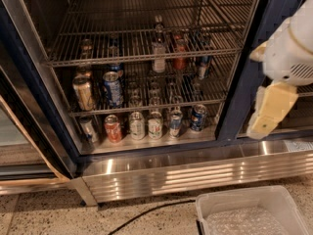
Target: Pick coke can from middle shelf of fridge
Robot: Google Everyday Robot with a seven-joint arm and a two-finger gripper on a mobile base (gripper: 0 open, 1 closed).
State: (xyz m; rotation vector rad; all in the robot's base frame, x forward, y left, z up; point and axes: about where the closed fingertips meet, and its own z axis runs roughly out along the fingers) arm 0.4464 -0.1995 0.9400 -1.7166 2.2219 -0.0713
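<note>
The fridge [240, 89] stands open with its dark frame, wire racks and ribbed steel base. The middle shelf [146, 107] is a wire rack holding several cans and a bottle. The coke can [180, 58], red with a silver top, stands toward the back right of this shelf, partly seen through the rack above, between a clear bottle [158, 50] and a blue can [203, 65]. My gripper [268, 112], cream below a white arm body, hangs outside the fridge in front of the right frame post. It is well to the right of the coke can and nearer the camera, and holds nothing I can see.
A gold can [83, 92] and a blue can [113, 88] stand front left on the middle shelf. A row of cans, one red-and-white [113, 129], lines the fridge floor. A white bin [244, 212] and a black cable [146, 212] lie on the floor in front.
</note>
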